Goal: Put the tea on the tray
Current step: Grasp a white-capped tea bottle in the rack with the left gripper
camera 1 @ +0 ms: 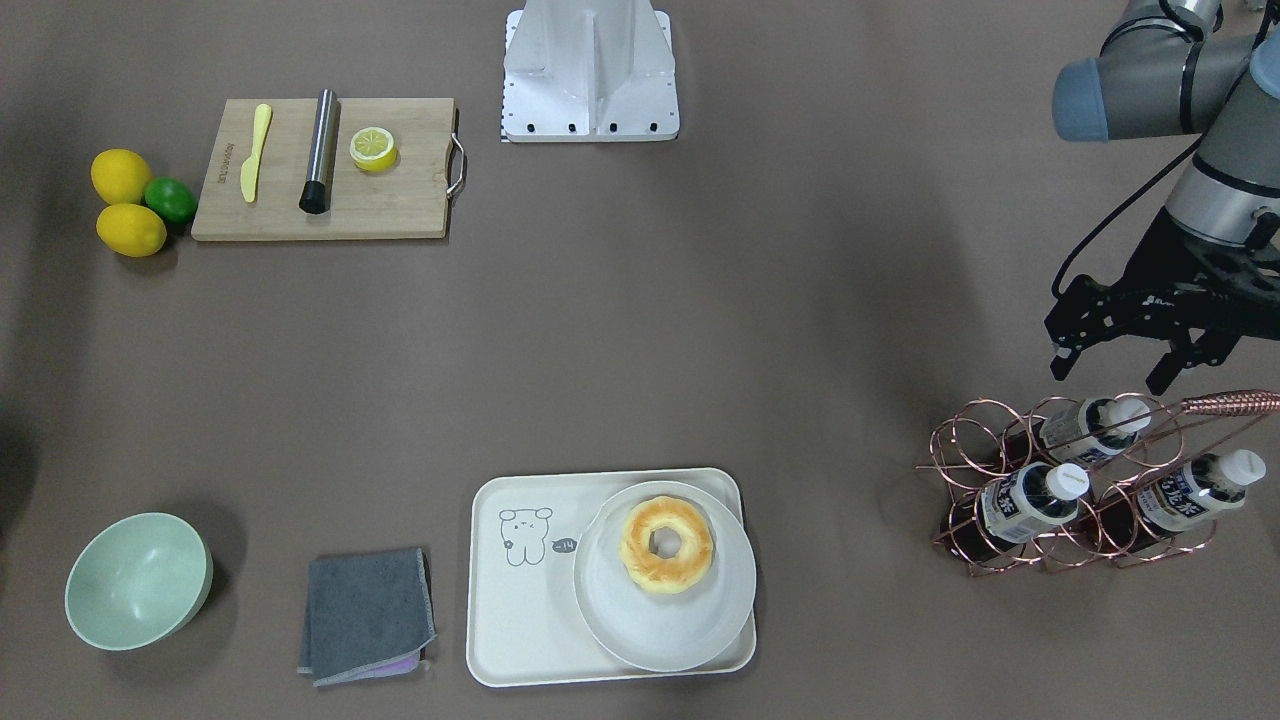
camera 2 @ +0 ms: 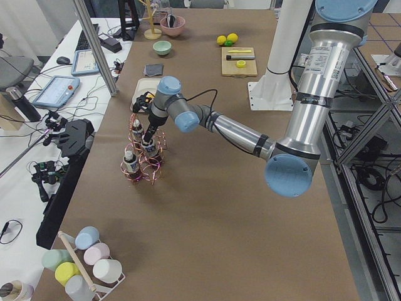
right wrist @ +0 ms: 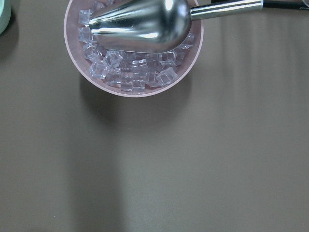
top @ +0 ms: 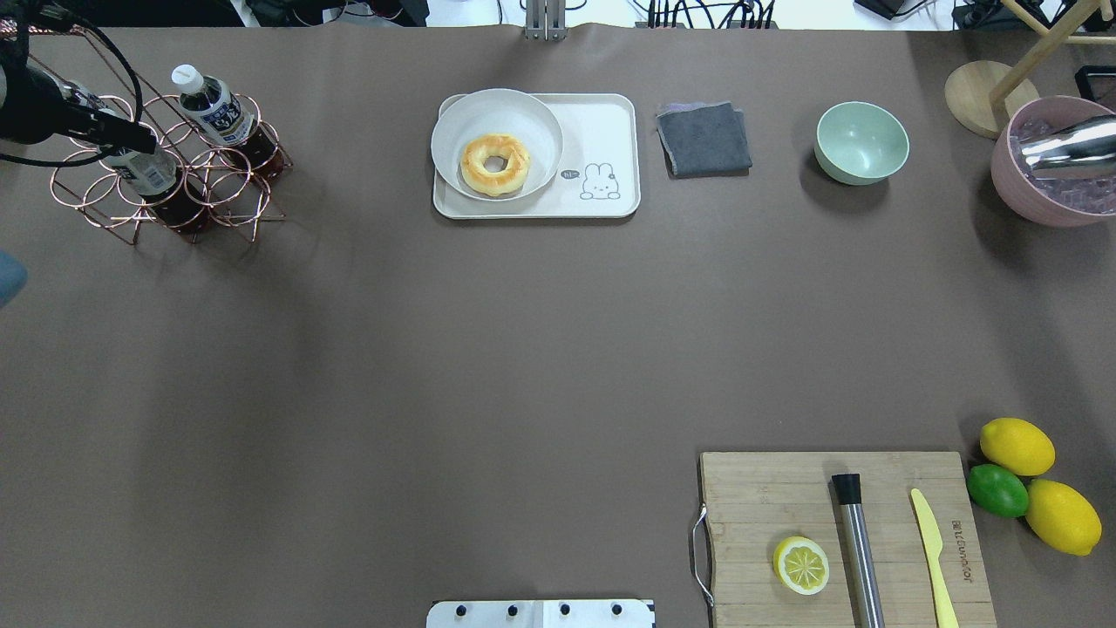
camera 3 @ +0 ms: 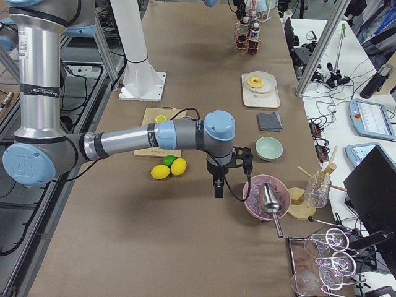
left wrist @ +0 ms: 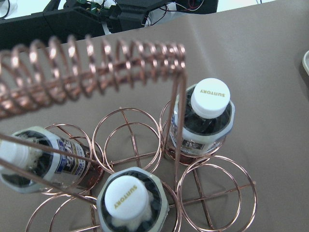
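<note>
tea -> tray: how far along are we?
Done: nothing. All three white-capped clear plastic tea bottles sit in the copper wire rack; the cream rectangular tray holds only a round white plate with a doughnut. In hand: the open left gripper hovers over the rack. Remaining: grasp, lift, carry, place on tray.

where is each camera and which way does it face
Front-facing: across the table, facing the base; left end effector shows.
Overhead: behind the base, looking forward; that end effector at left.
Exterior left: table's left end; left arm near.
Exterior right: right end; right arm near.
Left wrist: over the tea; no body.
Right wrist: over the ice bowl; no body.
First two share the tray.
</note>
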Robot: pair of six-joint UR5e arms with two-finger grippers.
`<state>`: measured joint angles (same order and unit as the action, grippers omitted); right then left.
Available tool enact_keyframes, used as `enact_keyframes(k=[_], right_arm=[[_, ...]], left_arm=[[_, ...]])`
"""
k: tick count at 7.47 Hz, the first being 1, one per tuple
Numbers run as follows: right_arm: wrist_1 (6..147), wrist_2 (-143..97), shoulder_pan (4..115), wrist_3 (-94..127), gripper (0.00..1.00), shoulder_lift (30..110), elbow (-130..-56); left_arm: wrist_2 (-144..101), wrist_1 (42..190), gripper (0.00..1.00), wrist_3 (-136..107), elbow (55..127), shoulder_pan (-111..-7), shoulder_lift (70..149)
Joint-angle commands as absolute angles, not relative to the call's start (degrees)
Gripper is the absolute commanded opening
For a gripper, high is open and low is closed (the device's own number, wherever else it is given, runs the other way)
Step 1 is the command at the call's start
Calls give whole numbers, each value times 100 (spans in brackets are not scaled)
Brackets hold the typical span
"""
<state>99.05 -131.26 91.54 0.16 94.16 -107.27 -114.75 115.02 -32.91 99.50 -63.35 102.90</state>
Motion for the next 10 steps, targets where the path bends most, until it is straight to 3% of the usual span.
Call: enact_keyframes(k=[1, 4, 6, 7, 8, 9, 10], right_arm=[[9905, -13122, 9149, 18, 100, 9413, -10731], [9905, -13122, 9149, 9, 100, 9413, -10740], [9757, -13122, 9149, 17, 100, 9430, -10740], [9738, -13122, 9149, 18, 100, 9431, -10732], [9738, -13131, 9149, 26, 100, 9422, -10740], [9738, -13131, 9149, 18, 100, 9422, -10732], [9738, -13140, 9149, 26, 100, 9422, -10740]], left_arm=[[-11479, 11645, 89, -3243, 9817, -6381, 10266], [-11487, 11672, 81, -3234, 9695, -6451, 10309], [-11479, 11663, 67, -3269, 9686, -6495, 10301], [-11479, 11663, 50, -3313, 9703, -6495, 10301], [-11487, 11663, 21, -3331, 9721, -6513, 10301], [-11479, 11654, 4, -3348, 9721, -6513, 10301], [-11487, 11663, 0, -3340, 9721, -6565, 10309]])
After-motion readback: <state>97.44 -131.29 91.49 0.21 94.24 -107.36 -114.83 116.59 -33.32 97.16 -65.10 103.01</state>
